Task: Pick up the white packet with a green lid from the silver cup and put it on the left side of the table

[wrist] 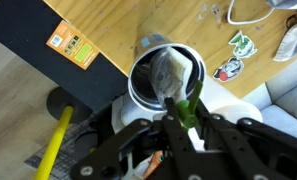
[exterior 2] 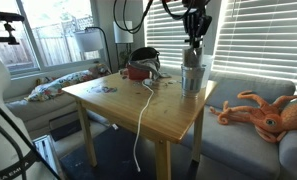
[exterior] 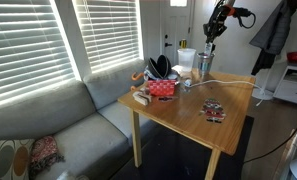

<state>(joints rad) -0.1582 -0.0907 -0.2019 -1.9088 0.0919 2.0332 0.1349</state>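
Note:
The silver cup [wrist: 138, 88] stands at the table's far edge, seen from above in the wrist view and in both exterior views [exterior: 205, 66] [exterior 2: 193, 77]. The white packet [wrist: 168, 70] sits in the cup's mouth, with its green lid [wrist: 189, 106] sticking up. My gripper [wrist: 185, 118] is directly above the cup, its fingers closed on the green lid. In both exterior views the gripper [exterior: 211, 33] [exterior 2: 195, 33] hangs just over the cup. The light-wood table [exterior: 178, 110] [exterior 2: 148, 105] carries it all.
A wider white cup [wrist: 233, 108] [exterior: 185, 60] stands next to the silver cup. A red basket [exterior: 163, 87], a dark red-and-black packet [exterior: 214, 110], stickers [wrist: 228, 70] and a white cable [exterior 2: 143, 110] lie on the table. A grey sofa [exterior: 58, 125] and an orange plush octopus [exterior 2: 263, 110] are beside it.

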